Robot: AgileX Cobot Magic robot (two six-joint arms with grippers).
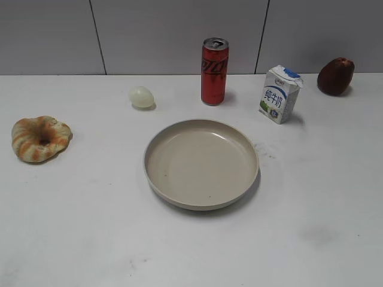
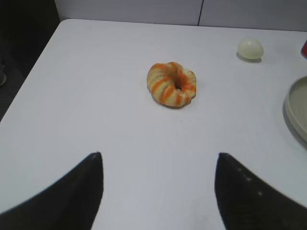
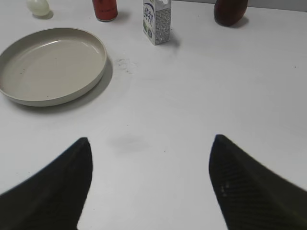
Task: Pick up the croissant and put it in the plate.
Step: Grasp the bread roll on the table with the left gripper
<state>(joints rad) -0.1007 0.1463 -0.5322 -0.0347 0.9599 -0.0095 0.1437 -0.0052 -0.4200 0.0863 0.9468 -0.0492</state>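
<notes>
White table [image 1: 90,227], croissant [image 2: 171,84] beyond left pincer [image 2: 158,165], both pincers wide open, empty, plate [image 1: 201,163] bare

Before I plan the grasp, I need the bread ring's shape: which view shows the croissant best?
The left wrist view: the croissant sits central, hole and stripes clear. The exterior view shows it smaller at the left edge. The right wrist view misses it.

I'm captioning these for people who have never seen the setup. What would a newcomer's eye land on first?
Probably the big beige plate, empty in the middle of the white table. Next comes the orange-striped croissant, alone near the left edge, and the red can standing upright behind the plate. In the left wrist view the open left end effector frames the croissant, well short of it.
</notes>
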